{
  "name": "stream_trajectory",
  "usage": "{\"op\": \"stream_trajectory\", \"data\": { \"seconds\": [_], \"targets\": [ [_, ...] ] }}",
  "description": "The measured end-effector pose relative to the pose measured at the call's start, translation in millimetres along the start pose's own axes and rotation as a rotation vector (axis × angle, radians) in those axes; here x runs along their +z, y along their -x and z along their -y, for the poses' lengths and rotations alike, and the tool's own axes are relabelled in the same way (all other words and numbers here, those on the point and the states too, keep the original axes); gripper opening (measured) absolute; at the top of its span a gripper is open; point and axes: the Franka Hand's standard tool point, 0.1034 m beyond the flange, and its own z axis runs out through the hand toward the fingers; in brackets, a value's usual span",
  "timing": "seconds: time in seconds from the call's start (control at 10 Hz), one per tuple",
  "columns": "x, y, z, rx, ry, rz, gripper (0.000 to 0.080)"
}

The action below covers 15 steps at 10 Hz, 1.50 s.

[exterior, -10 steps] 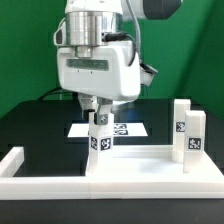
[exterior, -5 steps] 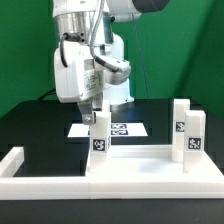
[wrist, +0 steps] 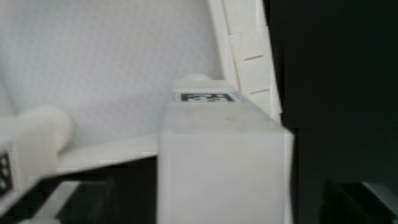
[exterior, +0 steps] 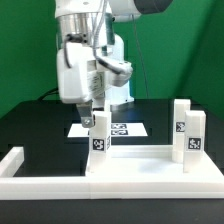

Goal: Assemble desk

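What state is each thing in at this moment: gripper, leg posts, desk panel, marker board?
gripper: around the top of the near leg post; grip cannot be told.
near leg post: upright on the desk panel.
two far leg posts: upright, untouched.
desk panel: flat on the table.
marker board: flat, behind the panel.

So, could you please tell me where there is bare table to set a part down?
Black table is bare between the border rail and the marker board. It is crowded where the tool meets the leg post on the desk panel.

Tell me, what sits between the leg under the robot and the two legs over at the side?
Nothing: exterior view shows bare white plastic rectangular panel between the near square white leg post and the two posts.
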Motion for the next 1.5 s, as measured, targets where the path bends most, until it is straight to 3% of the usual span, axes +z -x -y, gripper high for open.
{"op": "stream_trajectory", "data": {
  "seconds": [0.1, 0.2, 0.5, 0.7, 0.8, 1.0, 1.2, 1.3, 1.4, 1.5],
  "targets": [
    [1.8, 6.7, 3.3, -0.216, -0.029, -0.038, 0.0619],
    [3.9, 12.0, 0.3, -0.317, -0.024, -0.038, 0.064],
    [4.3, 7.4, -0.1, -0.499, -0.019, -0.042, 0.0649],
    [4.6, 5.3, 3.3, -0.844, 0.001, -0.068, 0.0649],
    [6.8, 8.9, 7.3, -1.032, 0.012, -0.067, 0.0649],
    [6.7, 20.9, 9.0, -1.092, 0.004, -0.071, 0.0649],
    [6.9, 11.6, 8.0, -1.06, 0.01, -0.077, 0.0383],
    [6.9, 6.9, 6.9, -1.036, 0.013, -0.081, 0.0383],
    [7.1, 4.4, 5.9, -0.954, 0.013, -0.082, 0.0295],
    [7.0, 1.9, 5.3, -0.853, 0.011, -0.083, 0.0295]
  ]
}}
